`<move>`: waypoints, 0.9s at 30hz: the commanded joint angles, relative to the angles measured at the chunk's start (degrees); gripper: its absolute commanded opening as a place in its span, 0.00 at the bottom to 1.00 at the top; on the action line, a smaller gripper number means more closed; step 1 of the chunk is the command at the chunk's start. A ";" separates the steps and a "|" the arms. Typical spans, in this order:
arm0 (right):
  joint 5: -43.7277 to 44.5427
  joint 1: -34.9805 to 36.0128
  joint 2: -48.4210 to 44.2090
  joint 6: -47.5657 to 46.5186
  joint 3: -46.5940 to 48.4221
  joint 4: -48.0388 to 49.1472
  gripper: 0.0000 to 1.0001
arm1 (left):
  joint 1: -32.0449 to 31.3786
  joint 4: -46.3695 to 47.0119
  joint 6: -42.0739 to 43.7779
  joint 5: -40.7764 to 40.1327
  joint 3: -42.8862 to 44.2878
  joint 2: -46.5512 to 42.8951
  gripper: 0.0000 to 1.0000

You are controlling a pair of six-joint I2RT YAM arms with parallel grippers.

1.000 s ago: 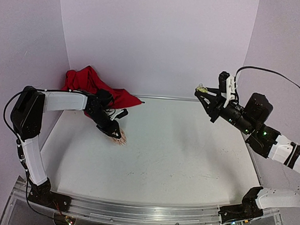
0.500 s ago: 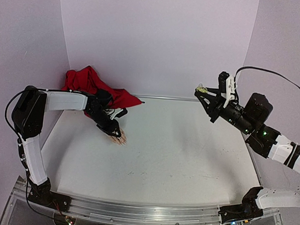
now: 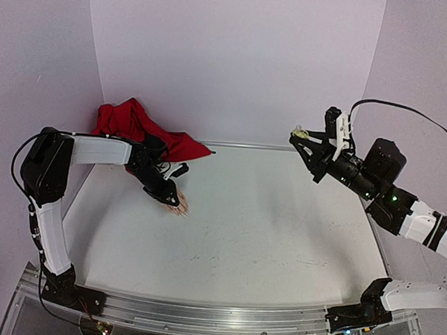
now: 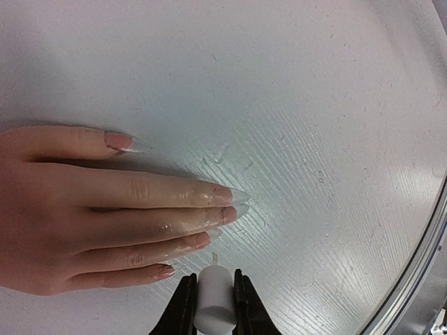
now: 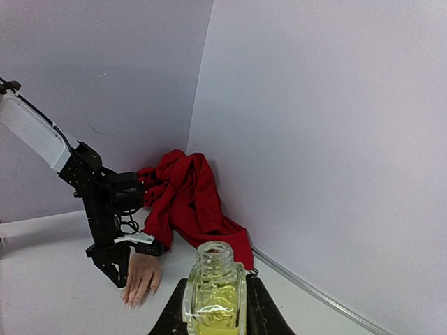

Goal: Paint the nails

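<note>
The pale mannequin hand (image 4: 70, 202) lies flat on the table, its fingers pointing right, and its long nails (image 4: 222, 194) show at the fingertips. My left gripper (image 4: 214, 307) is shut on a white brush cap (image 4: 215, 300). The cap's short brush tip (image 4: 214, 257) points at the table just beside the lower fingers' nails. In the top view the left gripper (image 3: 165, 197) hovers over the hand (image 3: 180, 206). My right gripper (image 3: 303, 135) is shut on the open yellowish bottle (image 5: 215, 286) and holds it high at the right.
The red fabric sleeve (image 3: 136, 125) is bunched in the back left corner against the wall. It also shows in the right wrist view (image 5: 185, 199). The white table (image 3: 266, 221) has a metal rail along its far edge (image 3: 284, 148).
The left arm has shifted very slightly over the hand. The right arm and the bottle have not moved.
</note>
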 commanded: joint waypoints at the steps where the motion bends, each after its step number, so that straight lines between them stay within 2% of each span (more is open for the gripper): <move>1: -1.27 0.17 0.09 -0.57 0.74 4.06 0.00 | 0.59 1.18 0.29 0.26 3.11 0.60 0.00; 27: -2.06 0.21 0.68 -0.66 0.74 4.15 0.00 | 0.85 1.20 0.80 1.04 3.78 2.48 0.00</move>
